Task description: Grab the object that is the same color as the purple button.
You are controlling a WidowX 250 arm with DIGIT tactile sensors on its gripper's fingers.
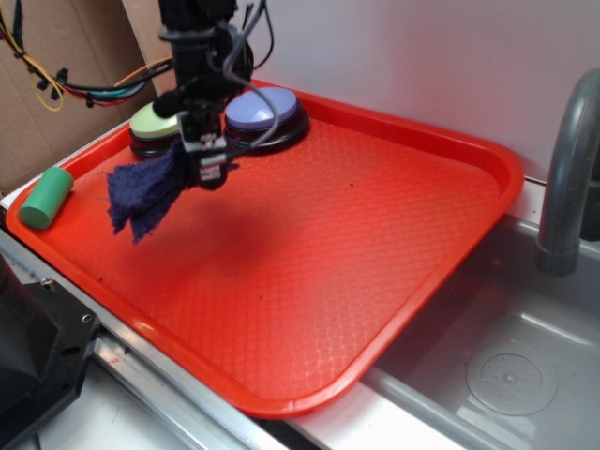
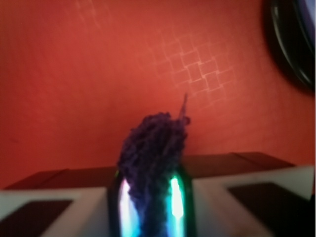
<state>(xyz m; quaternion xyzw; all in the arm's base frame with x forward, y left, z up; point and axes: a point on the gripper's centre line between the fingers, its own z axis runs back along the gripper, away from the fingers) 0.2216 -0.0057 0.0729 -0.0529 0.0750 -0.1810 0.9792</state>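
The object is a small dark purple knitted cloth (image 1: 141, 197). It hangs floppy above the left part of the red tray (image 1: 375, 244), clear of the tray floor. My gripper (image 1: 200, 167) is shut on the cloth's right end. In the wrist view the cloth (image 2: 155, 148) is bunched between the two glowing pads (image 2: 174, 200) and sticks out past them. The purple button (image 1: 262, 112), a lavender dome on a black base, sits at the tray's back edge just behind the gripper; its rim (image 2: 296, 39) shows at the wrist view's top right.
A light green button (image 1: 157, 122) stands left of the purple one. A green cylinder (image 1: 45, 197) lies on the tray's left rim. A grey sink basin (image 1: 511, 375) and grey faucet pipe (image 1: 567, 187) are to the right. Cables (image 1: 84, 89) hang at the back left.
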